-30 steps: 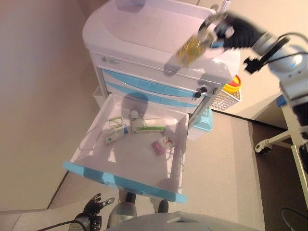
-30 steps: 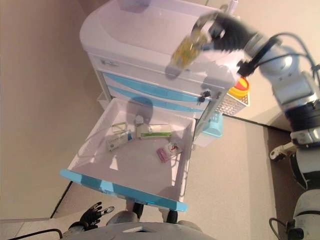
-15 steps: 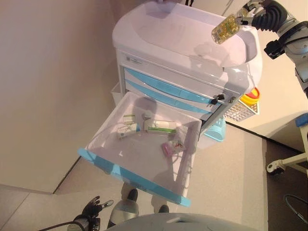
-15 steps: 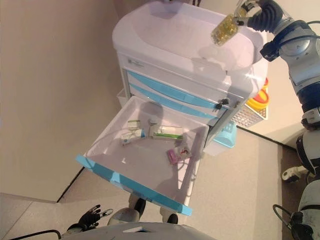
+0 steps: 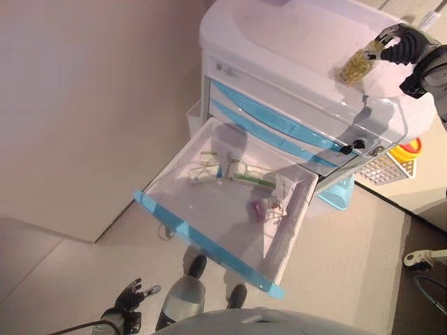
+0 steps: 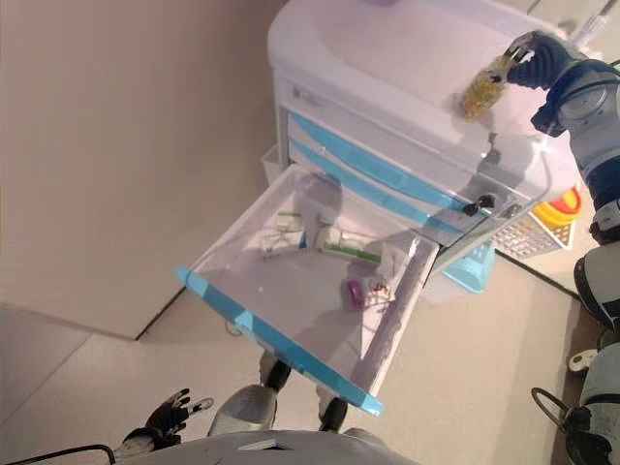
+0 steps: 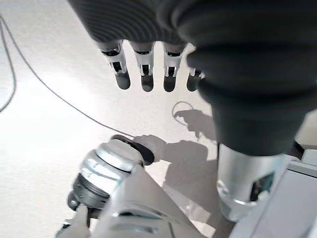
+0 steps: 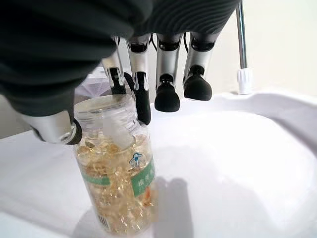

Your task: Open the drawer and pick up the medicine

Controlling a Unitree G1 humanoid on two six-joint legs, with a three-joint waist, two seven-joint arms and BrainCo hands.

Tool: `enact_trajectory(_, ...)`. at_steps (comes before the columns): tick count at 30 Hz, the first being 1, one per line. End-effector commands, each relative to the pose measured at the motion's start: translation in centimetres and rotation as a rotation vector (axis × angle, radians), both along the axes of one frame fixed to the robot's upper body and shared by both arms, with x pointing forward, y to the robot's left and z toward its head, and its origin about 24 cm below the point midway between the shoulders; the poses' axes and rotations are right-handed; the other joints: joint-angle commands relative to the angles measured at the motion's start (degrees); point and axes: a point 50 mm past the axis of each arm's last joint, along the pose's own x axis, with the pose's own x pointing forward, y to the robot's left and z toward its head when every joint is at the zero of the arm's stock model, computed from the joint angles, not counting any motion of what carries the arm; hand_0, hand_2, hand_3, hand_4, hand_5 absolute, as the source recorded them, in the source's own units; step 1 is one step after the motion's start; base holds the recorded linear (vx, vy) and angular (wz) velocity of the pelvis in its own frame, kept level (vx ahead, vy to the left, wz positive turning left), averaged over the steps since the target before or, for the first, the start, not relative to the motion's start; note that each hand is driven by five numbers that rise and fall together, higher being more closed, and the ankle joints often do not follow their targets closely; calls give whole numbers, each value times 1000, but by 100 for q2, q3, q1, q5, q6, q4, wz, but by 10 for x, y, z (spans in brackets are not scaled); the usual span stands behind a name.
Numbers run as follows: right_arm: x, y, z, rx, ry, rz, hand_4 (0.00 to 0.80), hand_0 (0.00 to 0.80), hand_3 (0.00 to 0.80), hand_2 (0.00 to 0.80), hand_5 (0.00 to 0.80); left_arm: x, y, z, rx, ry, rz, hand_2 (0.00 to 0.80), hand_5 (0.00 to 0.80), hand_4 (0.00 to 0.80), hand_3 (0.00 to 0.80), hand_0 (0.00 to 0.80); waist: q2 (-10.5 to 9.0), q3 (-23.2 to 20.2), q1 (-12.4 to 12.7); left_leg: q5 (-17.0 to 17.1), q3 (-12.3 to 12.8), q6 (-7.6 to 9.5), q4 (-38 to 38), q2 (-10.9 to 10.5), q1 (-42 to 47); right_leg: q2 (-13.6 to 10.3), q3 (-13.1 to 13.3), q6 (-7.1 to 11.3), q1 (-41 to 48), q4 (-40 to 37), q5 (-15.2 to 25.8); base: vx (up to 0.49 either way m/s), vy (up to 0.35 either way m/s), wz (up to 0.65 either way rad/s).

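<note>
A clear medicine bottle of yellow capsules stands upright on the right side of the white cart top. My right hand is shut on it. In the right wrist view, the thumb and a finger pinch the bottle at its cap. The bottom drawer, white with a blue front, is pulled wide open. My left hand hangs low near the floor, open and empty, as the left wrist view also shows.
In the drawer lie small medicine boxes, a green-and-white tube and a pink packet. A wire basket with a yellow container and a light blue bin hang on the cart's right side. A wall stands at the left.
The whole picture has shifted, so the camera moved. My right hand has carried the bottle from above the cart's front edge down onto the right side of the cart top.
</note>
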Motion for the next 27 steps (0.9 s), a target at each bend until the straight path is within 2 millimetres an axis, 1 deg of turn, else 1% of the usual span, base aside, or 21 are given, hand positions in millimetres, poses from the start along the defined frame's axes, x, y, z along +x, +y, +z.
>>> enact_trajectory(1,-19,-1,57,-114,-136,-31,800,800,800,800,800,9,18,11,48,-38,-9,0,0,0,0,0,-275,105,114,-679,96,79,4,-133,221,-181,144,328,83,97,89,-38,-13,7)
enact_trajectory(3,-19,-2,57,-119,-134,-26,800,800,800,800,800,9,19,11,49,-43,-11,0,0,0,0,0,-277,123,102,-677,114,81,4,-127,202,-182,149,332,55,102,99,-16,-5,2)
enact_trajectory(4,-20,-2,57,-119,-136,-23,772,772,772,772,772,9,19,12,50,-47,-14,0,0,0,0,0,-278,134,98,-678,121,84,4,-126,193,-184,153,334,38,109,104,0,0,0)
enact_trajectory(5,-20,-2,57,-121,-133,-19,530,530,530,530,530,10,19,12,49,-51,-15,0,0,0,0,0,-279,141,88,-681,137,85,4,-119,191,-190,157,337,27,114,107,-31,-1,0)
enact_trajectory(6,-20,-1,57,-124,-135,-18,69,69,69,69,69,11,18,12,47,-57,-16,0,0,0,0,0,-270,150,74,-684,153,89,4,-118,192,-196,159,339,15,121,111,0,0,0)
enact_trajectory(7,-20,-1,57,-131,-139,-12,0,0,0,0,0,12,17,13,45,-63,-16,0,0,0,0,0,-267,151,62,-689,173,90,4,-114,196,-200,165,343,9,129,111,0,0,0)
enact_trajectory(16,-23,-1,66,-90,-204,-10,0,0,0,0,0,18,13,14,37,-84,-34,0,0,0,0,0,-240,110,-1,-718,245,102,4,-112,254,-209,203,361,5,147,133,-8,-3,-4)
enact_trajectory(24,-29,-7,70,-38,-271,-6,0,0,0,0,0,9,15,11,43,-43,-40,0,0,0,0,0,-232,-53,-87,-776,352,99,4,-107,392,-214,255,391,88,147,131,-3,-4,-5)
enact_trajectory(26,-31,-7,75,11,-318,2,0,0,0,0,0,8,16,10,45,-32,-43,0,0,0,0,0,-229,-97,-112,-793,380,99,4,-99,427,-213,270,397,112,142,129,-5,-3,-2)
enact_trajectory(27,-34,-7,80,64,-377,16,0,0,0,0,0,6,16,9,45,-22,-46,0,0,0,0,0,-221,-141,-139,-809,402,99,4,-101,451,-216,283,402,131,140,122,0,0,0)
